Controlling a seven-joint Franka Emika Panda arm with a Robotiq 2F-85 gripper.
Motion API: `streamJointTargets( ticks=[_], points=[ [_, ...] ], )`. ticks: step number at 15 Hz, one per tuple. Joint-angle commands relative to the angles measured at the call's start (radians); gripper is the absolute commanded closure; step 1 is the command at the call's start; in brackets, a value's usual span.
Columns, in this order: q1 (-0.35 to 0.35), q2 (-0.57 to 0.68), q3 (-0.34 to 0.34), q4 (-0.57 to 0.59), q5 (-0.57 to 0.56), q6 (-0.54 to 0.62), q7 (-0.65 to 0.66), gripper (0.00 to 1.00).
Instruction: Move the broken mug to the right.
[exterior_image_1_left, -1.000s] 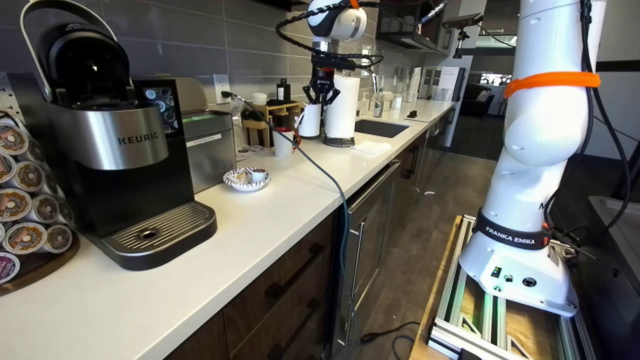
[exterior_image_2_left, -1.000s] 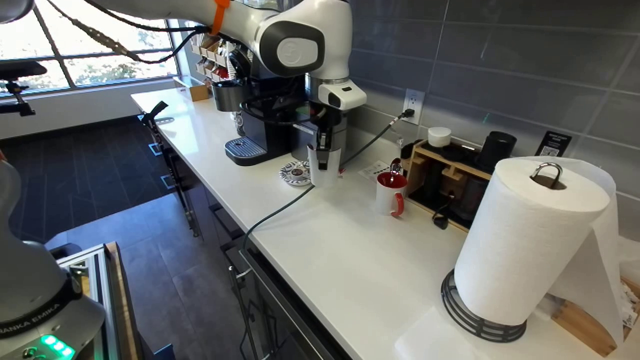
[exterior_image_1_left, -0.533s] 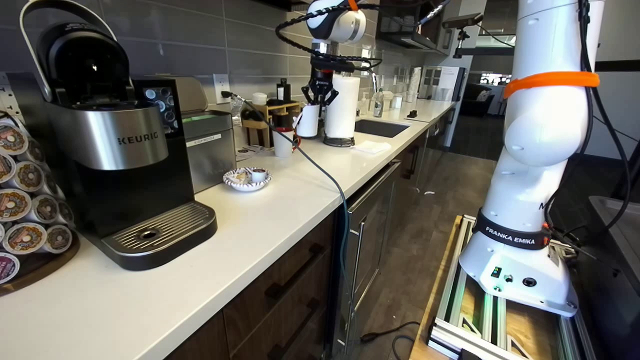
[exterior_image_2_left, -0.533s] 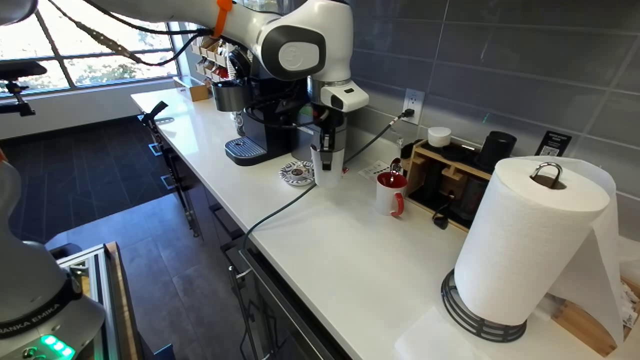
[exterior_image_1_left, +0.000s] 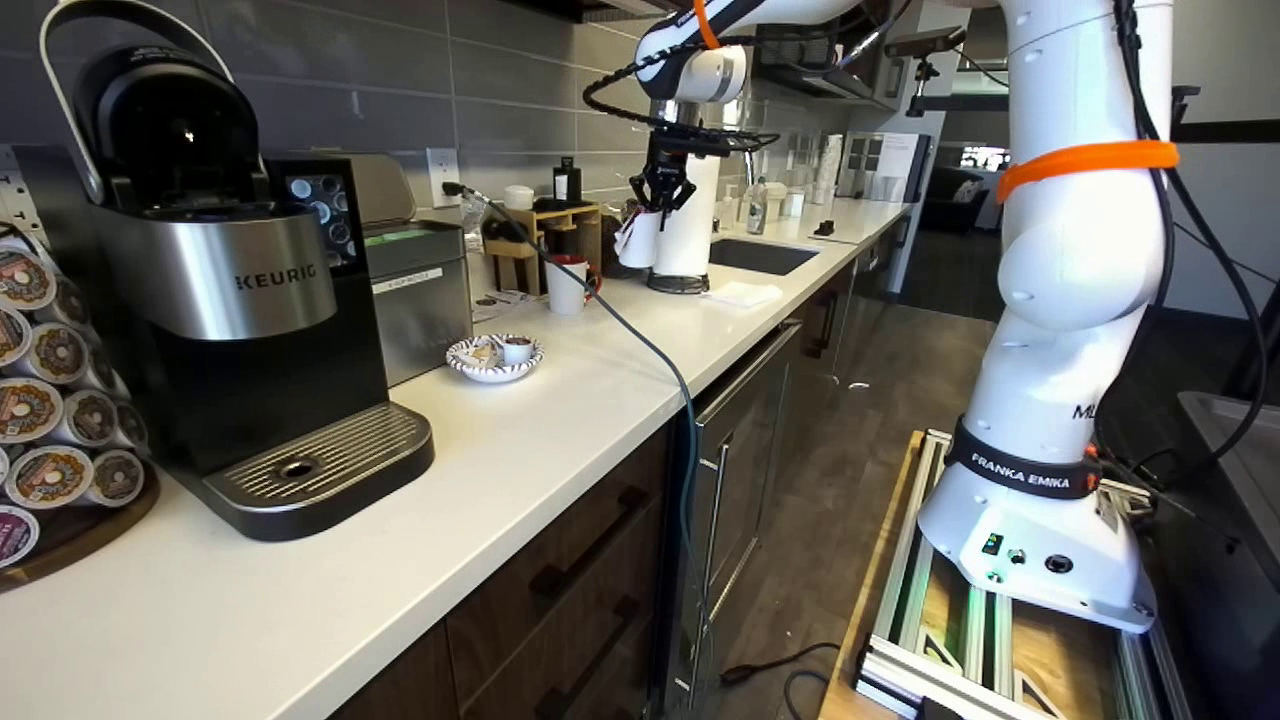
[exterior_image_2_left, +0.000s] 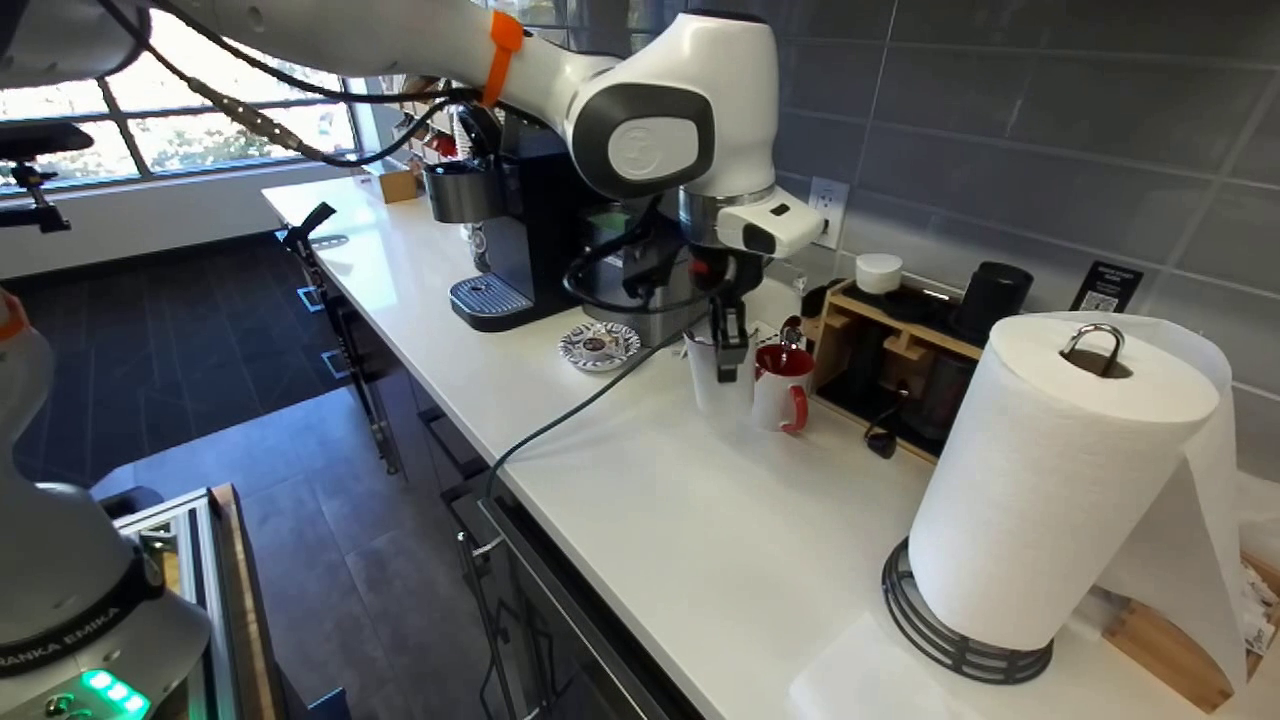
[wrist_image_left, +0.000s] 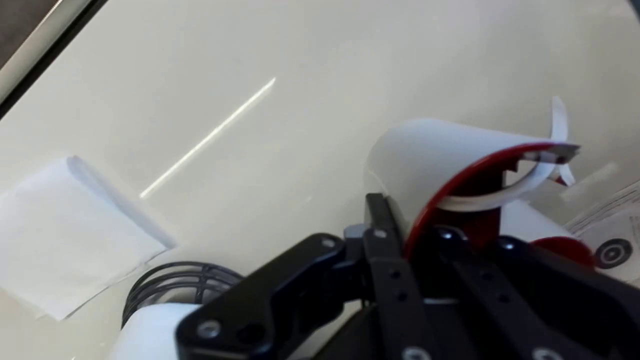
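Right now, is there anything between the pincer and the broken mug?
Nothing that shows: in the wrist view, the pincer straddles the wall of the broken mug, one jaw outside, the other within its red inside.

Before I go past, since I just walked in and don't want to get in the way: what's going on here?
A robot arm is holding the broken mug, white outside and red inside, with its hand closed on it; jagged breakage shows in the wrist view. The mug is tilted and looks lifted clear of the counter, so it isn't set down yet. The job is to move it to the right. A red-handled mug stands upright nearby, and a paper-towel roll stands on the counter too.
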Motion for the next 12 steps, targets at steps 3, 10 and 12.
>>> streamJointTargets(
  ticks=[3, 10, 12],
  points=[
    [-0.06, 0.164, -0.009, 0.205, -0.064, 0.009, -0.204, 0.97],
    [-0.102, 0.256, 0.043, 0.295, -0.078, 0.02, -0.462, 0.97],
    [-0.119, 0.273, 0.057, 0.297, -0.074, 0.014, -0.522, 0.97]
  ],
)
